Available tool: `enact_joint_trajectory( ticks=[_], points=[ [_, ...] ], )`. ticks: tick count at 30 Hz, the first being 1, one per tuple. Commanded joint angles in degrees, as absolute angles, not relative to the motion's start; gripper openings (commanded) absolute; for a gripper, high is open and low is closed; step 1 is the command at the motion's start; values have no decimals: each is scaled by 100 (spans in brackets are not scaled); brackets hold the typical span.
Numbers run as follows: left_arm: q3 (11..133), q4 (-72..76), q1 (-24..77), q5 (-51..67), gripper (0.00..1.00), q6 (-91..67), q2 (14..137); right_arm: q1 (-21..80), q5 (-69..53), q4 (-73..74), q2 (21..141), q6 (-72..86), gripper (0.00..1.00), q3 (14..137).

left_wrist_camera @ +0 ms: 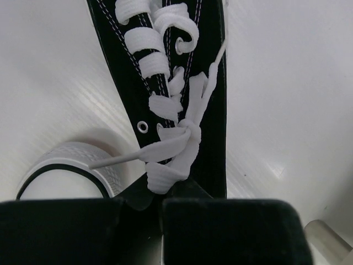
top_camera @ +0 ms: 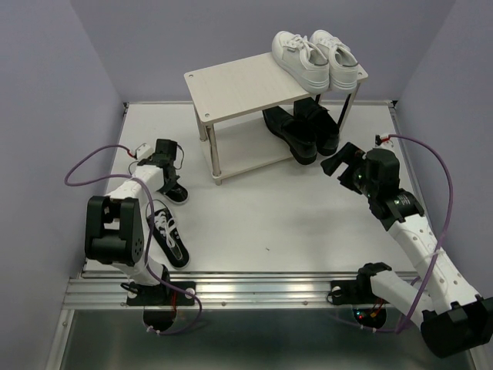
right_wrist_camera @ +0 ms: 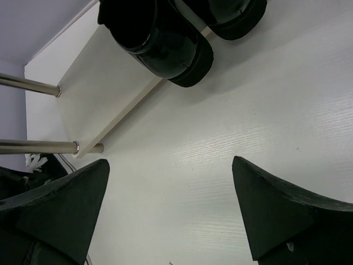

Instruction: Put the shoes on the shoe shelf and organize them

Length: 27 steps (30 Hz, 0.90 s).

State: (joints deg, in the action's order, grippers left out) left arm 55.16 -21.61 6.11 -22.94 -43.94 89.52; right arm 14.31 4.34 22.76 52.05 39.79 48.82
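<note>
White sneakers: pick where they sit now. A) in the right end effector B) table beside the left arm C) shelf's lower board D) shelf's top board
D: the white sneakers stand side by side at the right end of the top board of the shoe shelf, above the black loafers.
</note>
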Motion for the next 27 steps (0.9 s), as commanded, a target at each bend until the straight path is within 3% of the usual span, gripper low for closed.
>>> enact_joint_trajectory(
  ticks=[1,12,20,27],
  points=[
    [5458,-1970,641,-2251,0,-4290,8544,1415,562,2294,5036,3867,98,5107],
    [6196,-3558,2021,-3313,0,-4368,6542,1415,677,2329,4992,3867,98,5063],
    [5320,-4824,2768,-2594,0,-5308,5178,1415,984,2417,5018,3718,98,5115],
    [4527,-4570,3357,-1653,0,-5256,4176,1415,1283,2382,5168,3516,98,5133]
  ],
)
